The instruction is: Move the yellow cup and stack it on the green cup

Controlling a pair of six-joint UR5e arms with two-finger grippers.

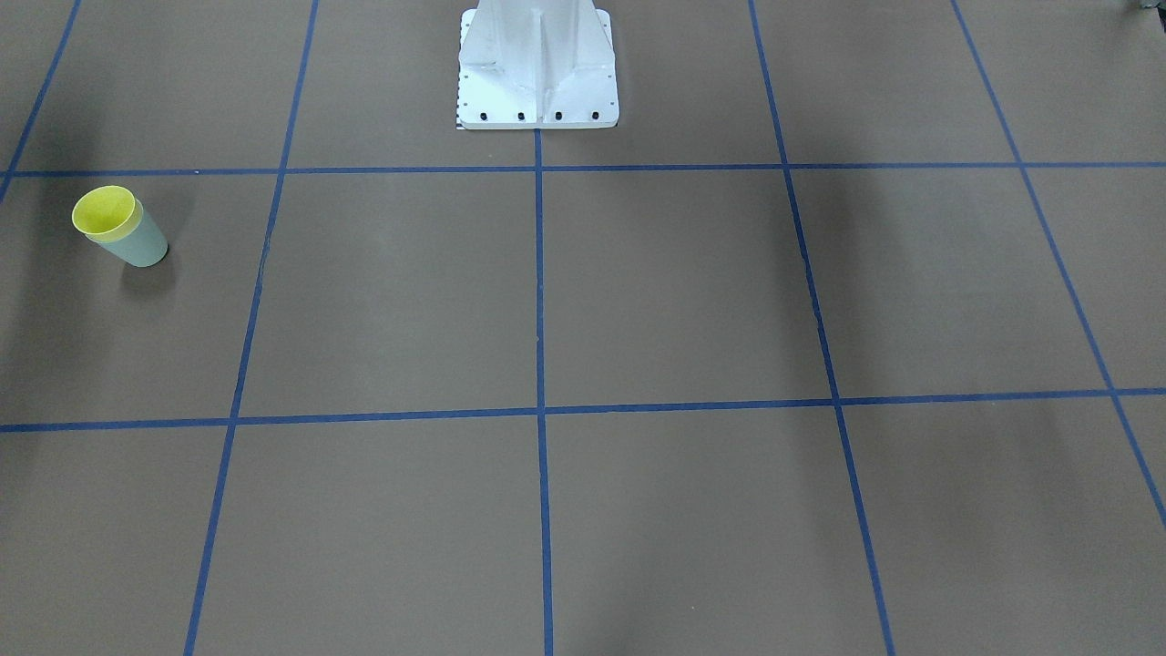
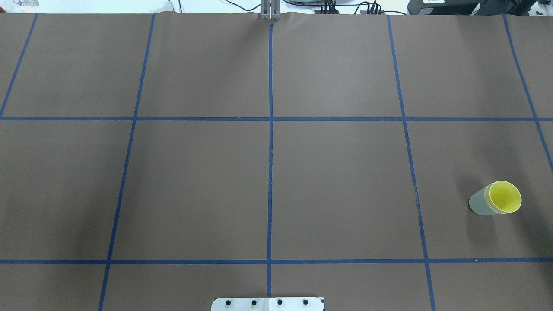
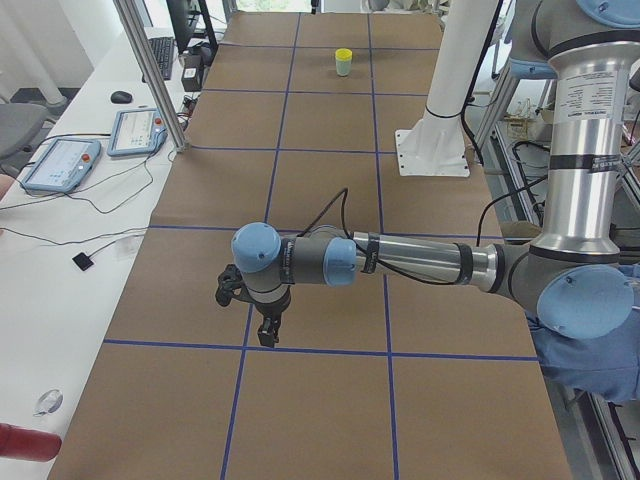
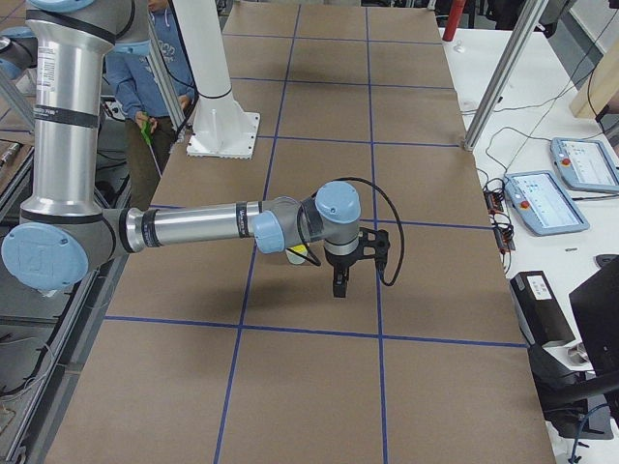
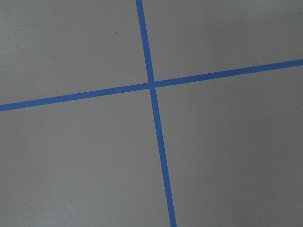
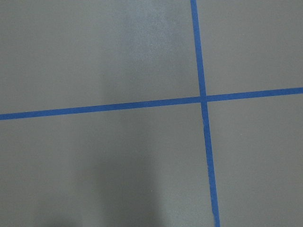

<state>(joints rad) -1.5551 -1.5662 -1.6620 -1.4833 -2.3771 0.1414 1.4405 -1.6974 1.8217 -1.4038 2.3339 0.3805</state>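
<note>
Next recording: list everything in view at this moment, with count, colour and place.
bright yellow tapered plastic cup: one, yellow, nested in the green cup.
pale mint-green tapered plastic cup: one, green, upright on the robot's right side of the table.
paper-covered table: one, brown, blue tape grid.
metal pedestal: one, white, robot's edge, centre.
control tablets: two, grey-blue, side bench.
left tool: one, black, over the table; open.
right tool: one, black, likewise.

A brown worktop carries a grid of blue tape lines. A white side bench alongside holds control pendants and cables.
</note>
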